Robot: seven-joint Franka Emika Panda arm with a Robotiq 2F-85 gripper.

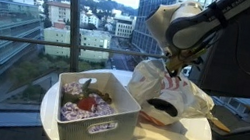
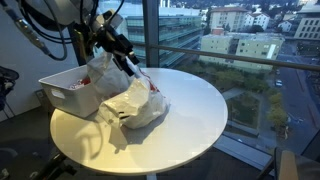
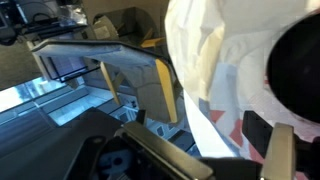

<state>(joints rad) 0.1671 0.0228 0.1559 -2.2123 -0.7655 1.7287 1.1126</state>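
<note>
The bag (image 1: 190, 96) lies on the table (image 2: 190, 100), just beside the bin (image 1: 123, 117). The gripper (image 1: 173, 76) is set at its top folds — wide open. Thin plastic is best handled slowly.

- The arm (image 1: 178, 23) was white, fat and round, with dark grey rings at its joints.
- The gripper (image 2: 138, 70) was black, with some pale parts.
- Thin black cables (image 2: 40, 40) hung beside the arm.

place: high-rise office | evidence: floor-to-ceiling windows (image 1: 32, 15), city buildings (image 2: 232, 18) below, round white table (image 2: 200, 112)
</note>
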